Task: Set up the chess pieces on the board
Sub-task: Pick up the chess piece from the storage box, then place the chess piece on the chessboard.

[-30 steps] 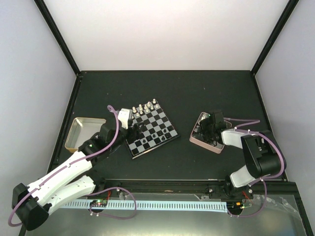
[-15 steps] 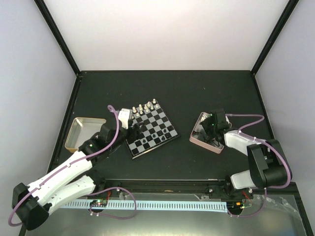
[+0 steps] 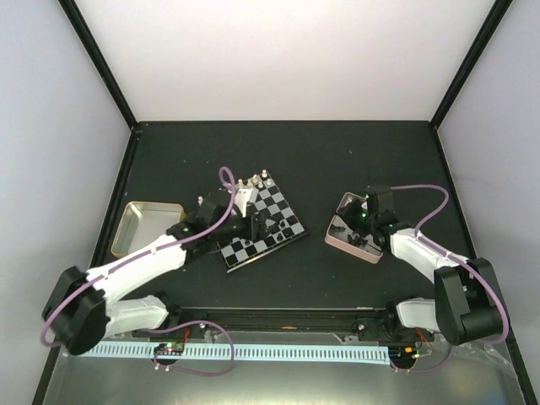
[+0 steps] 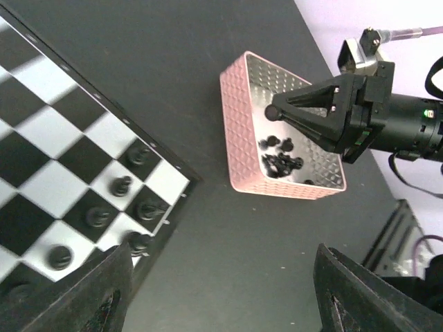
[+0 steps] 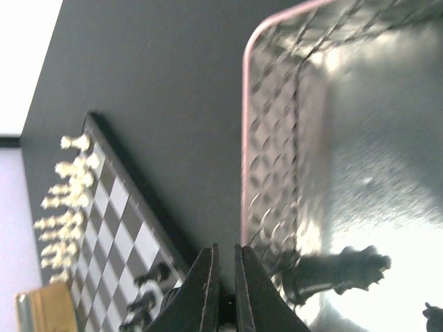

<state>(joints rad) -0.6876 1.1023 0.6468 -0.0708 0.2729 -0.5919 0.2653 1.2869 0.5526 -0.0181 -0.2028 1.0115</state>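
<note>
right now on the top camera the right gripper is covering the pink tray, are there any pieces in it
Observer: Yes. The left wrist view shows several black pieces bunched near one wall of the pink tray.
Operator: is the right gripper holding one
Observer: The left wrist view shows the right gripper shut by the tray's rim, with a black piece held at its fingertips. One black piece lies on its side in the tray beside them.
Operator: and the left gripper, anything in it
Observer: No. The left gripper is open and empty, at the tray-side edge of the board.
</note>
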